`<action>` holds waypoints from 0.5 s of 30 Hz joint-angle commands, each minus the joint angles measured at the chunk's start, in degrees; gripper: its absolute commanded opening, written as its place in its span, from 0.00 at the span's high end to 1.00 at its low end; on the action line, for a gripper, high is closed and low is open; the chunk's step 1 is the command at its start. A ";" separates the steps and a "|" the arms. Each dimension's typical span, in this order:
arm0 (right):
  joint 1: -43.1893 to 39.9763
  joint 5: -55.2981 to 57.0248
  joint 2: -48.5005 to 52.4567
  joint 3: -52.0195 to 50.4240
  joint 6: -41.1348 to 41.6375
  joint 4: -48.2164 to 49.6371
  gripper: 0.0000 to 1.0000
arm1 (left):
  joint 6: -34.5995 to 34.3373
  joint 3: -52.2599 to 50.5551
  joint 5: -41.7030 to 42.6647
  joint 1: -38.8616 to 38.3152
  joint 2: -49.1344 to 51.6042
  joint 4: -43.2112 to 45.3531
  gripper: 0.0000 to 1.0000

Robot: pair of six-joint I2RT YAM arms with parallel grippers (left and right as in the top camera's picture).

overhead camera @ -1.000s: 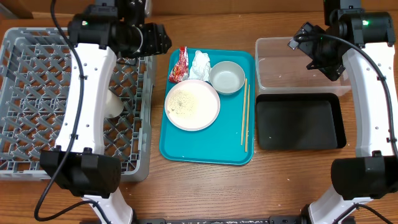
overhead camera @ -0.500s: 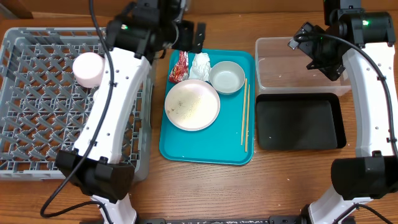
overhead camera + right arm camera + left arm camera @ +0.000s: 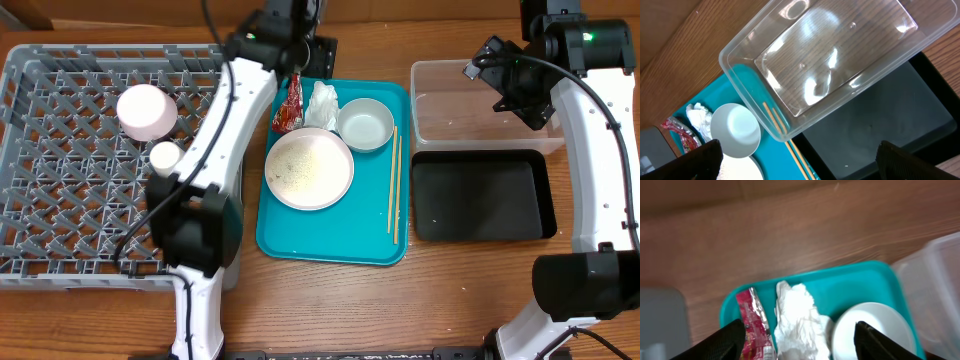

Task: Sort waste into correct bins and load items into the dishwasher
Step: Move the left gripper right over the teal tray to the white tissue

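Note:
A teal tray holds a red wrapper, a crumpled white napkin, a small white bowl, a white plate with crumbs and a pair of chopsticks. The grey dish rack holds a pink cup and a small white cup. My left gripper is open and empty above the wrapper and napkin. My right gripper is open and empty above the clear bin.
A clear plastic bin stands at the back right, with a black bin in front of it. The tray lies between the rack and the bins on the wooden table.
My left arm has swung right from over the rack to the tray's back left corner. The pink cup and small white cup now show in the rack. The right arm has not moved.

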 commanded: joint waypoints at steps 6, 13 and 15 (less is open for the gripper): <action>-0.11 0.59 -0.31 1.05 -0.22 0.17 0.00 | -4.26 0.50 -1.66 0.52 7.13 0.79 0.29; -0.11 0.59 -0.31 1.05 -0.22 0.17 0.00 | -4.72 0.50 -0.37 -0.15 8.66 0.85 0.39; -0.11 0.59 -0.31 1.05 -0.22 0.17 0.00 | -4.98 0.50 -0.44 -0.48 9.09 1.07 0.43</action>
